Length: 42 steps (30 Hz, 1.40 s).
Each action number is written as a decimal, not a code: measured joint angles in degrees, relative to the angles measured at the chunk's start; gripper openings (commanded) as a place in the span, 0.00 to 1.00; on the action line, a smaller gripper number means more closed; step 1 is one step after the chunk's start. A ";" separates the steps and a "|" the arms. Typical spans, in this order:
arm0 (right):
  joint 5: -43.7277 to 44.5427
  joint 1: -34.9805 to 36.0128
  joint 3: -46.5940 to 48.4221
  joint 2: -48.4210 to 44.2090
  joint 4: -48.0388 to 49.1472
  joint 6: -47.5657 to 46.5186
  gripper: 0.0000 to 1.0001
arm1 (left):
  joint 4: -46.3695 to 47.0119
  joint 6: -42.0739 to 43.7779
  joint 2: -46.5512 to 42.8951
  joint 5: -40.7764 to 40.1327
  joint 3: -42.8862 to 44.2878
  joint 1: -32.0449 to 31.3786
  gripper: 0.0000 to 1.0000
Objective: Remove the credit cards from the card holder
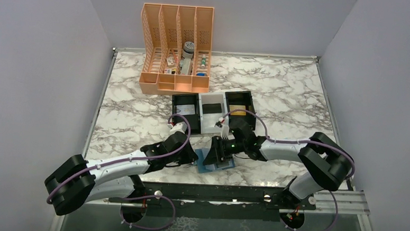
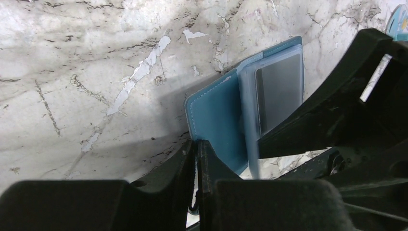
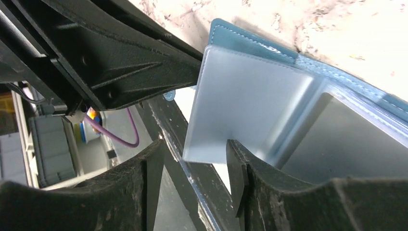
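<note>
1. The left gripper (image 2: 196, 145) is pinching the near edge of the card holder (image 2: 216, 118). Its fingers are pressed together on the blue cover, pinning the wallet to the marble table (image 1: 134, 106).
2. The holder is lying open near the middle of the table's front edge, between the two grippers and short of the black-and-white tray (image 1: 174, 107).
3. The right gripper (image 3: 192, 144) is standing spread, with a corner of the frosted plastic sleeve (image 3: 240, 101) hanging between its fingers. One finger appears to be brushing the sleeve, but nothing is being gripped.
4. Of the credit cards (image 2: 279, 89), one dark card is showing through the clear sleeve in the left wrist view and is still sitting inside the holder. No card is lying out on the table itself.
5. The work appears to be well along, with one arm anchoring the wallet while the other is lining up for another pull. The task looks well under way.
6. The next move is calling for the right fingers to find the card's own exposed edge rather than the sleeve. They should then close on it and draw it out along the pocket's mouth against the left arm's hold. Closing on the sleeve alone would likely be dragging the whole wallet along instead.
</note>
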 measured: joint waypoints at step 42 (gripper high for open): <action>26.75 -0.90 -1.25 -22.25 -17.79 2.03 0.56 | 3.37 -0.76 7.13 0.00 1.95 0.07 0.37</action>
